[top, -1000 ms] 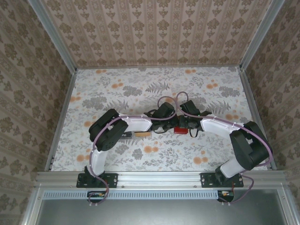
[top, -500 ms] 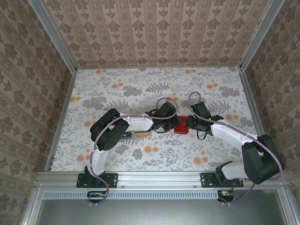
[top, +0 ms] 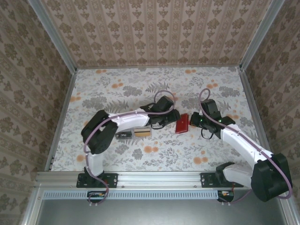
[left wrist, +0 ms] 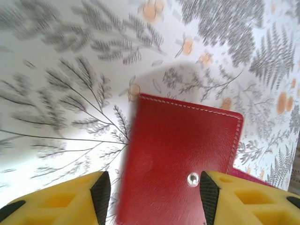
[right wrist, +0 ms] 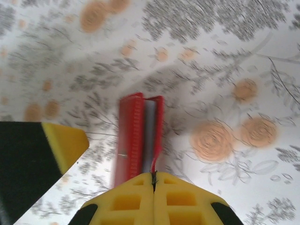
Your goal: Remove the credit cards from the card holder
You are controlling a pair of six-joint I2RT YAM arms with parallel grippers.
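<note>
Floral table (top: 117,89), red wallet (top: 182,124) tilted on edge at centre, pinched by closed right gripper (right wrist: 153,180), left gripper (left wrist: 153,187) spread apart to the left of it, grey card (top: 124,136) and tan card (top: 142,132) laid flat beside left arm (top: 126,119)

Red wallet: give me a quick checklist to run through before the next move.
1. Right gripper shut on an edge of the red wallet: ok.
2. Left gripper open, both fingers to the left of the wallet: ok.
3. Card left inside: something pale shows between the covers, cannot tell.
4. Dark grey card and tan card lie on the table, apart from the wallet: ok.
</note>
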